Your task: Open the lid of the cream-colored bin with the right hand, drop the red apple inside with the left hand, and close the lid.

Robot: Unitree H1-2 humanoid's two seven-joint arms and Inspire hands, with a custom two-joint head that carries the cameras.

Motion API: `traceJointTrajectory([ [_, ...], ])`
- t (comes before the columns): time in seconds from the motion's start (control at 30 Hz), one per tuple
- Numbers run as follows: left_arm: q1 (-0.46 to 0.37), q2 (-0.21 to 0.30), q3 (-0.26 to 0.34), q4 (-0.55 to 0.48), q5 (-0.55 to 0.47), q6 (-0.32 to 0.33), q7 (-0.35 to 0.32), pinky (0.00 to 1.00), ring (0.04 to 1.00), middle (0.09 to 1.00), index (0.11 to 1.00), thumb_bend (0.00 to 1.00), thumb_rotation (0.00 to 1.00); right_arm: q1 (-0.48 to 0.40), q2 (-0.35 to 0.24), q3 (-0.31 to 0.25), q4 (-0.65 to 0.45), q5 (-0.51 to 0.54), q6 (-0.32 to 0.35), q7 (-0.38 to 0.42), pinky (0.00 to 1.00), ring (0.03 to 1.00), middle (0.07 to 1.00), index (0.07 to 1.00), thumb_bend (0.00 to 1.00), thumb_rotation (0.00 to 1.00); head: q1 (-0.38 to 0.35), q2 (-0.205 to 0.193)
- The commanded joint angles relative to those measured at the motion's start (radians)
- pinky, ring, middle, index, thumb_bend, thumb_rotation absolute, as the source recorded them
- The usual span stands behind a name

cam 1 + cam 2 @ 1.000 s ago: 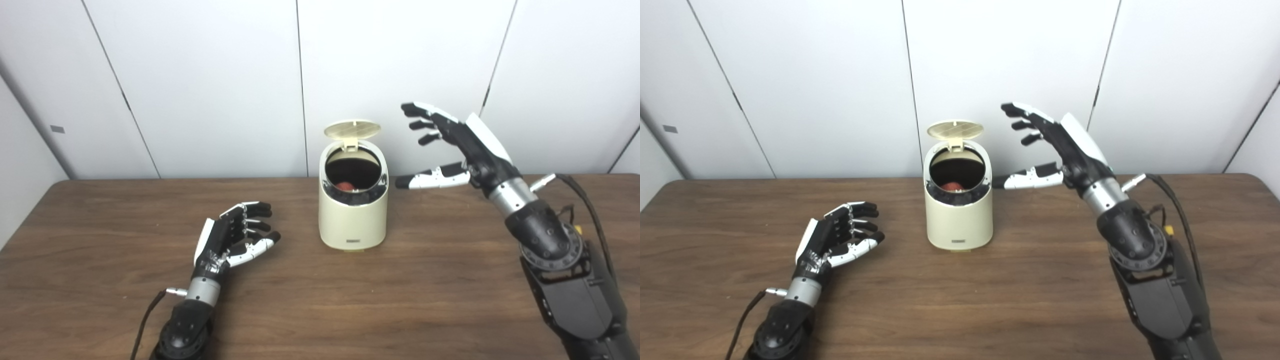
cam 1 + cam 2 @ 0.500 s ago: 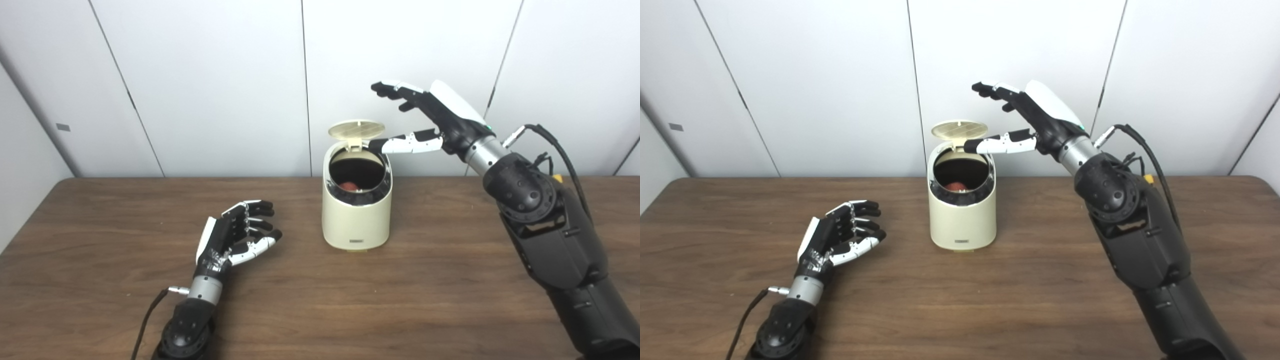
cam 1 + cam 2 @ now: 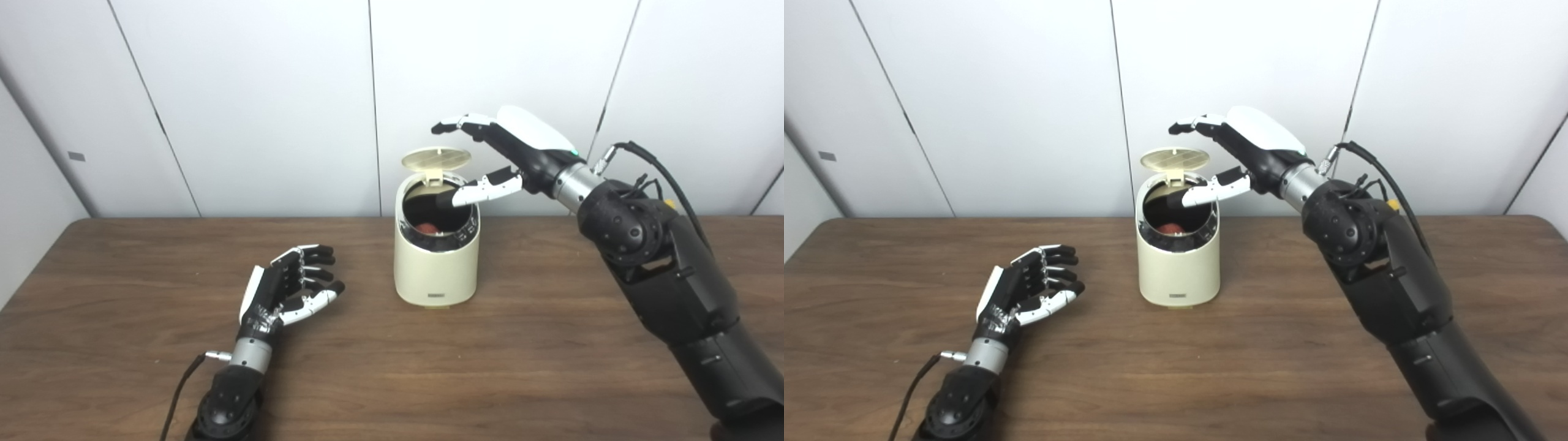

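Hovering spread-fingered above the raised lid [image 3: 436, 157], right robot hand [image 3: 508, 150] holds nothing.

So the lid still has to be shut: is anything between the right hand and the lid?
Nothing visible. The right hand is open above and right of the raised lid, with clear space between. The red apple lies inside the cream-colored bin.
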Motion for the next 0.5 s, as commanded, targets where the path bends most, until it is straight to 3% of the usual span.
traceJointTrajectory([
  [0.0,-0.009,-0.006,-0.002,0.005,0.015,-0.037,0.016,0.51,0.603,0.681,0.691,0.58,0.00,-0.047,-0.023,-0.006,-0.042,-0.011,-0.038,-0.002,0.82,0.936,0.851,0.809,0.68,0.58,-0.001,0.003],
  [0.47,-0.012,-0.005,0.014,-0.012,0.019,-0.020,0.028,0.52,0.619,0.699,0.697,0.58,0.00,0.004,-0.020,-0.013,-0.121,0.003,-0.083,0.028,0.81,0.904,0.759,0.720,0.69,0.54,0.003,0.014],
])
